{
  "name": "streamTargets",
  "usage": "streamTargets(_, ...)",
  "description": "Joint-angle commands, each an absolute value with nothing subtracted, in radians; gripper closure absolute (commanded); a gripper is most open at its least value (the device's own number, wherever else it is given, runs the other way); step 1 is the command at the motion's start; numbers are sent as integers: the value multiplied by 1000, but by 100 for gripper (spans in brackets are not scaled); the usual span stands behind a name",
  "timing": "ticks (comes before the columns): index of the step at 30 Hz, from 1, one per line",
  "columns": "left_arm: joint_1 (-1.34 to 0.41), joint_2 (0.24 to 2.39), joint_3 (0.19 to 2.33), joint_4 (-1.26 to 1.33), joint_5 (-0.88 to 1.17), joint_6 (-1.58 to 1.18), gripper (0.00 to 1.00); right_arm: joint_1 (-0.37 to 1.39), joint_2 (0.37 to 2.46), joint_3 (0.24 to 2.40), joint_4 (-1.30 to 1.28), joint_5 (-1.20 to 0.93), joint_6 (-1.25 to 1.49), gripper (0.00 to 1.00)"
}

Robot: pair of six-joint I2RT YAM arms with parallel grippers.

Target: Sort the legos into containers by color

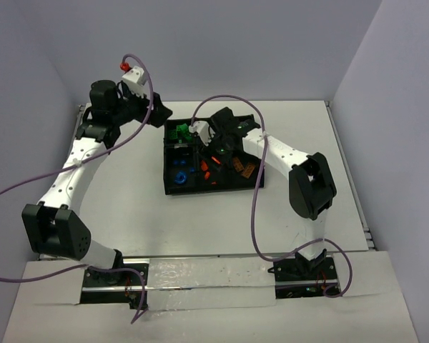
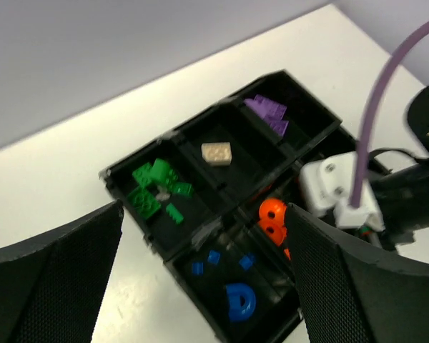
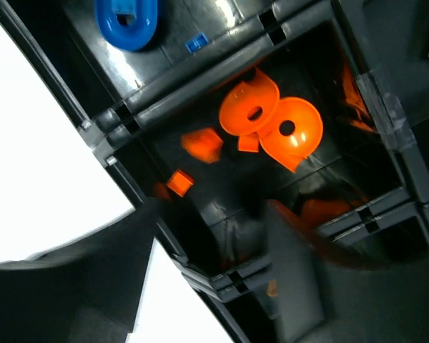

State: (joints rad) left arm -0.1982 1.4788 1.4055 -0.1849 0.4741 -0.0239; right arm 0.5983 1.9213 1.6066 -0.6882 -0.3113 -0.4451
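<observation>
Two tools hang near one black tray (image 2: pixel 193 123) on the white table (image 1: pixel 143 214). The left tool (image 2: pixel 204 239) is wide and empty, close to the tray's far left corner. The right tool (image 3: pixel 207 282) has its blurred fingers parted, nothing seen between them, just above the compartment of orange legos (image 3: pixel 272 121). Other compartments hold green legos (image 2: pixel 157 189), one tan lego (image 2: pixel 217 153), purple legos (image 2: pixel 268 111), blue legos (image 2: pixel 239 300) and brown legos (image 1: pixel 247 168).
</observation>
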Motion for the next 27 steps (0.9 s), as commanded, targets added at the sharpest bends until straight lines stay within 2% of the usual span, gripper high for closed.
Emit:
streamTargets(1,-129,1489,1464,-342,521,-64,1,608,1905,1638,-699,-279,-447,25)
streamTargets(4,-85,1497,1494,-388,554,-96,1,610,1884,1641,-695,-290,-437,20)
streamTargets(9,-61,1488,1534,-481,477,-125,1,577,1709,1600,-580,-364,-361,0)
streamTargets(11,-61,1500,1555,-540,425,-101,1,538,1655,1595,-543,-376,-320,0)
streamTargets(14,-38,1485,1524,-564,295,-74,1,372,1585,1617,-503,-382,-200,0)
streamTargets(15,-38,1484,1505,-556,294,-72,1,369,1576,1617,-501,-381,-198,0)
streamTargets(18,-22,1438,1438,-533,239,-63,1,170,1536,1618,-490,-325,-113,0)
streamTargets(20,-20,1428,1406,-526,211,-64,1,114,1515,1598,-495,-309,-112,0)
streamTargets(27,29,1423,1324,-502,161,-87,1,-52,1364,1327,-456,-272,-158,0)
